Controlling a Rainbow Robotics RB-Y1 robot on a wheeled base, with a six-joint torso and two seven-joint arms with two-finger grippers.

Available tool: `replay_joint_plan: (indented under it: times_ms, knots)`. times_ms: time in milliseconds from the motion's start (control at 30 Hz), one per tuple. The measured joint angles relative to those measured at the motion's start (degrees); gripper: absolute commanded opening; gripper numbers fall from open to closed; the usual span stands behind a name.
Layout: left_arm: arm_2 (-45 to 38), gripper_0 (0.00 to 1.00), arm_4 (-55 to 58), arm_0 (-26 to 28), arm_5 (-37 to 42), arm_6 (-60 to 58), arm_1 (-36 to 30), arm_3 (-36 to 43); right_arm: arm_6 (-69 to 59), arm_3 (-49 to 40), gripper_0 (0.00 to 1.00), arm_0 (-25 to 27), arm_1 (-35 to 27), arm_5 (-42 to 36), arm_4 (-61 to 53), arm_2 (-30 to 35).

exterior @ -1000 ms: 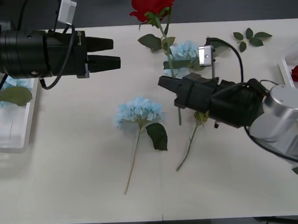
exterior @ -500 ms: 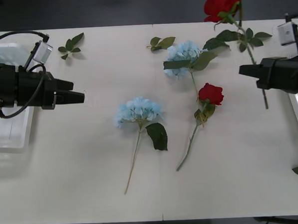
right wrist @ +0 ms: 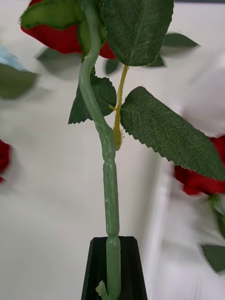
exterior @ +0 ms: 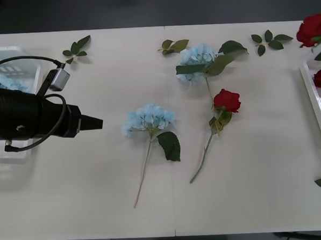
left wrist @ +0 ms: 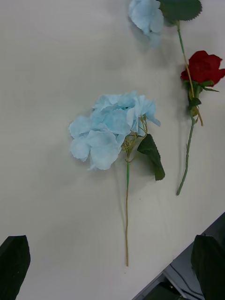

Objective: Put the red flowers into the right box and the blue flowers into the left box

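Moved: right end effector (right wrist: 112,276) w/ red rose (exterior: 313,28) now over right box (exterior: 314,98), stem pinched low so bloom clears rim. Left end effector (left wrist: 112,262) spread, empty, nearing blue flower (exterior: 148,119) mid-desk (exterior: 88,183).

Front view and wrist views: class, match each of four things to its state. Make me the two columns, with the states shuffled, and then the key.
1. left end effector
2. right end effector
3. middle blue flower
4. left box

A. shut on a rose stem
B. has pale blue blooms inside
C. open, over the table
D. lying loose, untouched

Pairs: 1-C, 2-A, 3-D, 4-B
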State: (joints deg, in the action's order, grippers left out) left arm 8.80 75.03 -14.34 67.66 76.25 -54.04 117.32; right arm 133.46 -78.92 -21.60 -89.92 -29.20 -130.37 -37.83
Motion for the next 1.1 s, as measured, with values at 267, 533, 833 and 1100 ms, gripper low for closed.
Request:
replay_joint_plan:
  times_ms: [267,533,833,1100]
  knots:
    - [8.5,1.0,-11.5,0.1,0.2,-10.8,0.0,4.5,0.1,10.2,0.0,0.0,0.0,-0.5,8.0,0.0]
    - [19.4,1.0,-23.0,-2.2,0.2,-23.4,0.0,6.7,2.7,18.4,0.0,0.0,1.8,0.0,12.2,0.0]
    - [35.5,1.0,-38.6,-11.1,0.3,-40.8,0.0,7.1,3.3,25.8,0.0,0.0,11.2,6.8,20.0,0.1]
    - [40.1,1.0,-41.2,-16.0,6.4,-43.2,4.2,4.5,3.3,28.8,0.0,-0.3,15.3,9.7,26.9,0.1]
